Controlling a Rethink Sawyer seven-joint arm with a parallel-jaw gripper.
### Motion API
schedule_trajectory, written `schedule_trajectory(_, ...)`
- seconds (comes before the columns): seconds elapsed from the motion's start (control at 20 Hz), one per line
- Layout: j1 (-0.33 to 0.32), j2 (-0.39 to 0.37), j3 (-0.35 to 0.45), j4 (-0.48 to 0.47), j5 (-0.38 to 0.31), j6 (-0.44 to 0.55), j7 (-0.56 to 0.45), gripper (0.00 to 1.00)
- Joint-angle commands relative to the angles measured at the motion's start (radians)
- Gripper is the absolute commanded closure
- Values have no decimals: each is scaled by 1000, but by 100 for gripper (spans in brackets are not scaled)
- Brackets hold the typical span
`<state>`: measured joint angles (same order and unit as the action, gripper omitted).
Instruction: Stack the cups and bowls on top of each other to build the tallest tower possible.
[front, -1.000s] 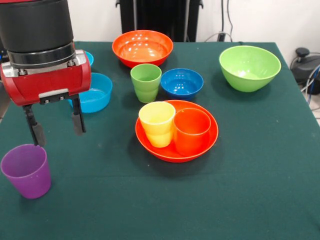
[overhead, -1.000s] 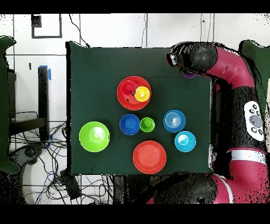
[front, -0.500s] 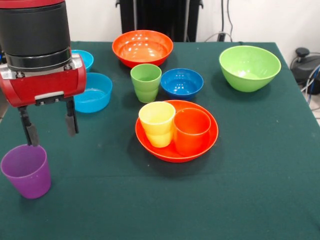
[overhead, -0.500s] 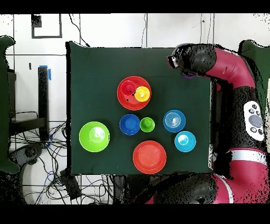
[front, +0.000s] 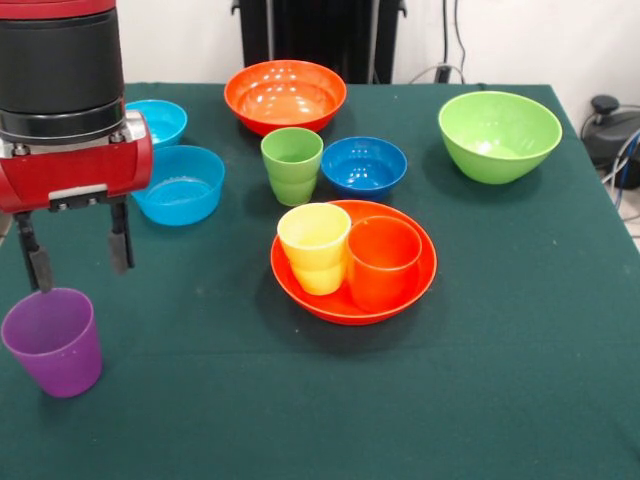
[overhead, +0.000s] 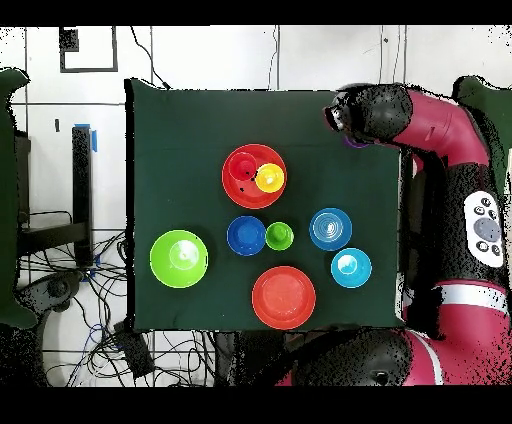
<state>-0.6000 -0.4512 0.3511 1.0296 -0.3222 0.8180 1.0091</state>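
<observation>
Table: dark green cloth (front: 520, 330) covered all the surface
Gripper (front: 76, 262): hung just above the purple cup (front: 54, 341), fingers spread wide, holding nothing
Purple cup: upright near the table's front left corner, well apart from the others
Orange bowl (front: 405, 282): near the middle, with the yellow cup (front: 314, 247) and the orange cup (front: 383, 262) upright inside, side by side
Green cup (front: 292, 165): just beside the dark blue bowl (front: 364, 164)
Light blue bowls (front: 181, 184): two, behind the gripper
Lime green bowl (front: 499, 135): far right
Second orange bowl (front: 285, 95): at the far edge
</observation>
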Motion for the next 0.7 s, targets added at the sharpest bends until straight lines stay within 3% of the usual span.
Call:
schedule_trajectory(0.05, 8, 27, 19, -19, -64, -26, -44, 0)
schedule_trajectory(0.7, -35, 82, 102, -16, -27, -27, -111, 0)
